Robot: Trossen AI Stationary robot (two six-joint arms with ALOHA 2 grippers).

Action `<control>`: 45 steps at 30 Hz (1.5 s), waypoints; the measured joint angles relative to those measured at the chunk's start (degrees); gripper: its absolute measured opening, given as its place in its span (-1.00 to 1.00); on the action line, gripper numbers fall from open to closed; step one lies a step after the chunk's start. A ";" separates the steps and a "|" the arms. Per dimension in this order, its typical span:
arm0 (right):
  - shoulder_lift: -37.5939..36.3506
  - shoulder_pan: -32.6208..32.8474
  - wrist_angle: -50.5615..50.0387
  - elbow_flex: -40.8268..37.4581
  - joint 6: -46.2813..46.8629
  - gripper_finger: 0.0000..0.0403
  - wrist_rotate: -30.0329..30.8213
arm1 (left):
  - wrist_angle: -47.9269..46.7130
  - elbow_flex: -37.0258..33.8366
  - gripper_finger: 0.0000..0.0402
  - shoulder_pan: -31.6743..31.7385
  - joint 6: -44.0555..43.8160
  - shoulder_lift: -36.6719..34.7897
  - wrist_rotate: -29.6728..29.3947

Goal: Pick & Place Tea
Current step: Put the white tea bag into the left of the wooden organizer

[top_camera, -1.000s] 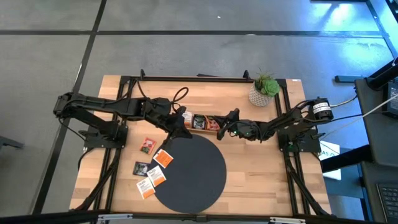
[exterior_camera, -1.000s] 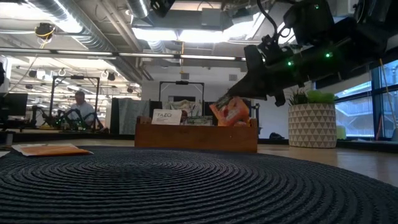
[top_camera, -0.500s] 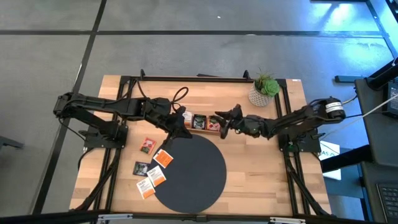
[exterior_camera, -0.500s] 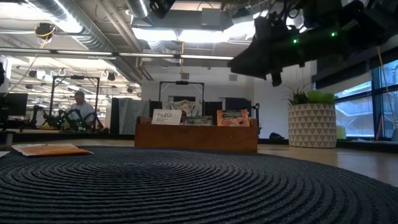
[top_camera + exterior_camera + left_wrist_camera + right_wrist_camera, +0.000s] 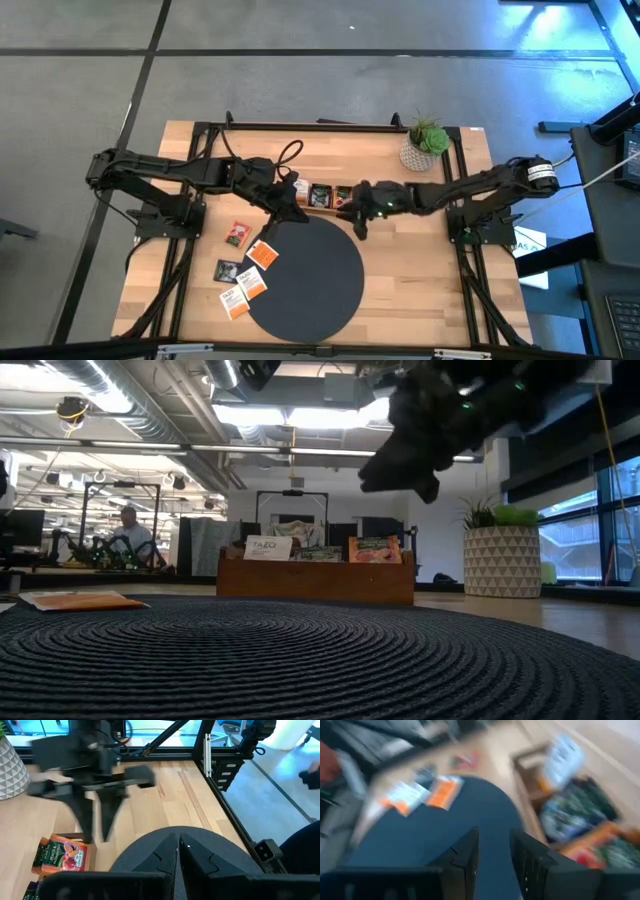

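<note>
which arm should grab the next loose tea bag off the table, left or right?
Probably left. The right hand is open, empty and free over the mat's edge beside the tray. The left hand is shut at the tray's end, but it sits nearer the loose tea bags.

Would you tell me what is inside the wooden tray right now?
The wooden tray holds upright tea sachets: a white one, a green one and an orange one. Its front wall hides their lower parts and anything lying flat beneath.

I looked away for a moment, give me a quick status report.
Right gripper open, empty, over the mat's far edge. Left gripper shut by the tray. Five sachets left of mat. Nothing in the way.
</note>
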 joint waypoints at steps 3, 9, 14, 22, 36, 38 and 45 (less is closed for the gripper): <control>1.10 -0.89 -15.73 7.32 -1.86 -0.44 4.38 | -0.55 0.00 -0.91 0.00 0.02 0.00 0.00; 2.61 -0.72 -22.81 13.09 -5.59 -0.44 8.32 | -8.04 0.00 -0.91 -1.05 -4.57 -1.87 0.26; 2.65 -0.60 -21.54 14.08 -3.84 -0.44 7.86 | -19.06 0.02 -0.91 -3.63 -13.12 -6.73 -1.17; 2.65 0.24 -18.43 14.12 0.48 -0.44 7.71 | -31.36 0.04 -0.91 -16.03 -26.88 -8.33 -22.40; 2.65 2.75 -15.84 14.12 0.32 -0.44 7.71 | -13.05 -21.34 -0.99 -27.69 -44.56 -13.83 -27.21; 2.65 2.84 -15.86 14.12 0.11 -0.44 7.71 | -8.45 -24.21 -0.99 -28.49 -44.41 -13.78 -25.82; 2.65 2.92 -15.87 14.11 0.34 -0.44 10.00 | -5.91 -28.74 -0.94 -28.66 -46.47 -12.08 -28.76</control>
